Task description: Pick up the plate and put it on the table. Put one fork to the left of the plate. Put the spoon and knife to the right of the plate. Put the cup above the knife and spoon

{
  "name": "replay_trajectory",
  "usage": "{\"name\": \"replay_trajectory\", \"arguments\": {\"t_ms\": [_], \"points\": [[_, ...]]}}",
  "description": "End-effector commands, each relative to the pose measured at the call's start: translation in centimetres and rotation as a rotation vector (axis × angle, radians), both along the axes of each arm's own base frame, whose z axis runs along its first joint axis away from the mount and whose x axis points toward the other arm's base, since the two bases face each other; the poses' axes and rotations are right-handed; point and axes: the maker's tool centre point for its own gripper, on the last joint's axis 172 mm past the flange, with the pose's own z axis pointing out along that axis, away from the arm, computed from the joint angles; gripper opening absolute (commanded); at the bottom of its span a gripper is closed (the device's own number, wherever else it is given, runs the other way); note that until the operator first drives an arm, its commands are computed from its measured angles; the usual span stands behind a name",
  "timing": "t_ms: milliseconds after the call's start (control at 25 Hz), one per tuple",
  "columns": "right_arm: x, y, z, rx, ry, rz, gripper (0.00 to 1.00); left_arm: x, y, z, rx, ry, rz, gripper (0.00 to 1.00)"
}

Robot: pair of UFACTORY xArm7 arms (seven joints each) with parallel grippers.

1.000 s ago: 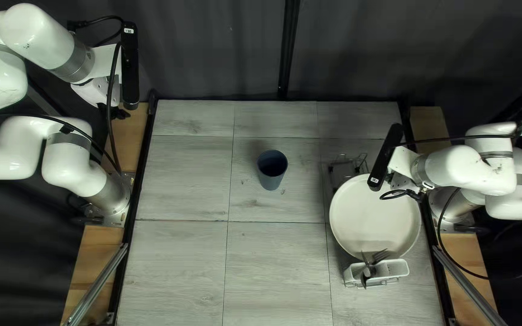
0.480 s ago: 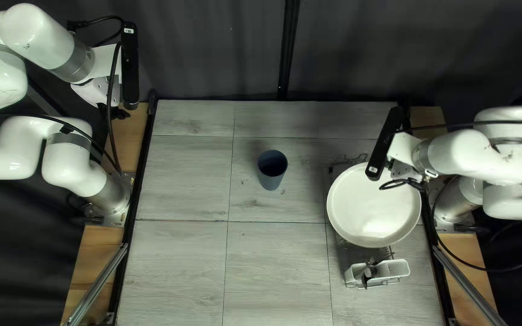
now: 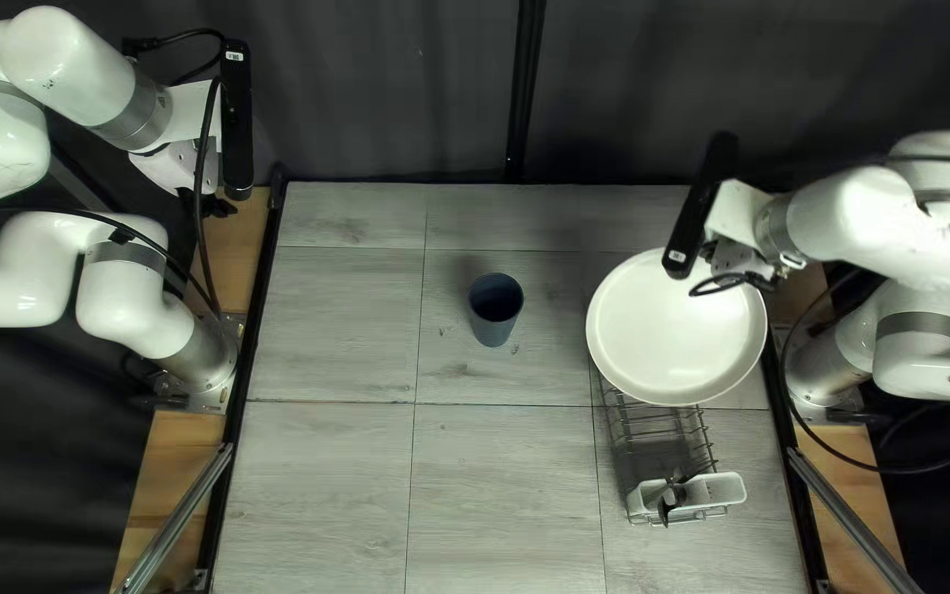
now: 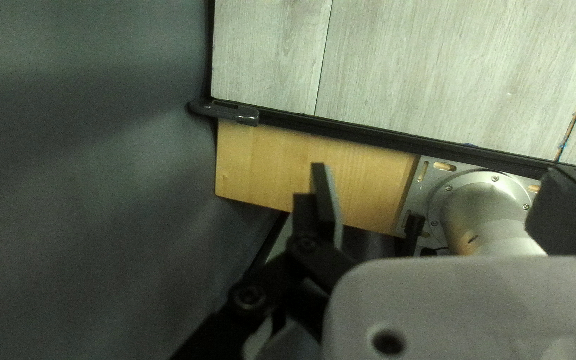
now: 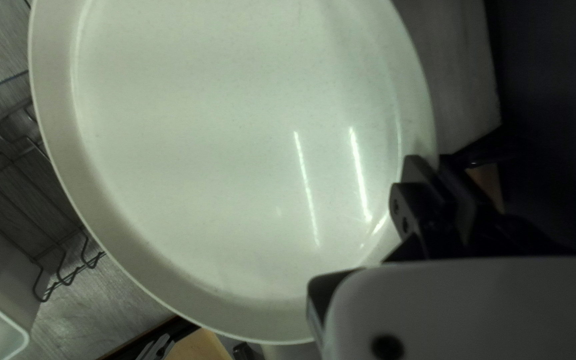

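Pinching the large, off-white, round plate by its rim, our right gripper holds it above the grey wire rack, near the right edge of the wood-patterned tabletop. Those fingers are clenched on the rim; our left gripper, beyond the far left corner, has its fingers released and wide apart. The glossy plate looks stiff, slippery and fairly weighty, so held at one side it may sag or swivel. We judge a deep bite on the rim and a slow, level lowering best, well clear of the blue-grey tapered cup.
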Motion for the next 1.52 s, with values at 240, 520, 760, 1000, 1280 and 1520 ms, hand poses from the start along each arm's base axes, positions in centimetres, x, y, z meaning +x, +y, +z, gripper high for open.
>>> {"name": "replay_trajectory", "arguments": {"t_ms": [240,520,760,1000,1280,1520], "points": [[7.7,2.4,-0.1,0.049,-0.015,0.006,0.0,0.0,0.0,0.0,0.0,0.0,0.0,1.0],[10.6,7.6,-0.7,0.079,0.01,0.077,0.0,0.0,0.0,0.0,0.0,0.0,0.0,1.0],[10.6,7.6,-0.7,0.079,0.01,0.077,0.0,0.0,0.0,0.0,0.0,0.0,0.0,1.0],[11.3,9.9,-0.3,0.093,-0.02,0.097,0.0,0.0,0.0,0.0,0.0,0.0,0.0,1.0],[17.7,11.4,-1.8,0.184,-0.065,0.102,0.0,0.0,0.0,0.0,0.0,0.0,0.0,1.0],[23.1,12.7,-4.5,0.247,-0.086,0.122,0.0,0.0,0.0,0.0,0.0,0.0,0.0,1.0]]}}
